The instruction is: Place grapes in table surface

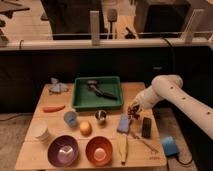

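Pincer of mine hangs right of centre in the frame, just off the right end of the green tray, over the tabletop. It is pinching the grapes, a small dark bunch that dangles under the fingers, over the wood; I cannot tell whether the lowest grapes already touch it.

By my reckoning I am in the lowering step: the bunch is over the wood, not over the tray, and only the set-down and release remain.

Crowding is the thing to mind. A pale blue block lies just below and left of the bunch, and a dark rectangular object lies just below and right. The bare patch between them and the tray's corner is narrow. My next move calls for a straight descent onto that patch, then spreading the fingers and lifting straight up so the stems do not snag and drag the bunch along.

Lower left in the frame, the purple bowl, red bowl and orange fruit sit well apart from all this.
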`<state>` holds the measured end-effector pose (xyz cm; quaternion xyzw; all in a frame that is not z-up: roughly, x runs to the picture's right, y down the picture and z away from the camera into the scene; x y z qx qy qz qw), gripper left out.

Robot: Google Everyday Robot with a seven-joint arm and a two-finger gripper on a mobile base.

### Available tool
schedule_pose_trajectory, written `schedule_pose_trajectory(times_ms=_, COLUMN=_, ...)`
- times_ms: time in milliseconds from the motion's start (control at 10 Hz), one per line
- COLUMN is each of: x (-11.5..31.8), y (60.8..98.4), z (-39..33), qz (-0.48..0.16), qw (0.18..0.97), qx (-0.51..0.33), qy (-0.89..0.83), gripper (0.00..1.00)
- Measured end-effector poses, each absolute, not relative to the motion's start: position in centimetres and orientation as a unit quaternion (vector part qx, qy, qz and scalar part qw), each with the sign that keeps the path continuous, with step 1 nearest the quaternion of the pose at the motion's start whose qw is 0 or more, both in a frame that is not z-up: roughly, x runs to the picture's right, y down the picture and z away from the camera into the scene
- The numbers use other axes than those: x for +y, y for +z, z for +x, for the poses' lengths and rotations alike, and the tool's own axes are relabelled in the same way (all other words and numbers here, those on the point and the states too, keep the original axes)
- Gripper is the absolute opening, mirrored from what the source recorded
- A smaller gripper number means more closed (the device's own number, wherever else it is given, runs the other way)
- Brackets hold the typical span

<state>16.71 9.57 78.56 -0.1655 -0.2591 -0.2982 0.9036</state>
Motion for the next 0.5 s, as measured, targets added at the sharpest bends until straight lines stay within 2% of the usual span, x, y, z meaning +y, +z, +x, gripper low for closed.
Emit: schedule_pose_trajectory(times_ms=500, x=8.5, y=80.6, z=18.8, qz=-0.174, qw=0.915, qx=-0.242, qy=-0.273, gripper=0.64)
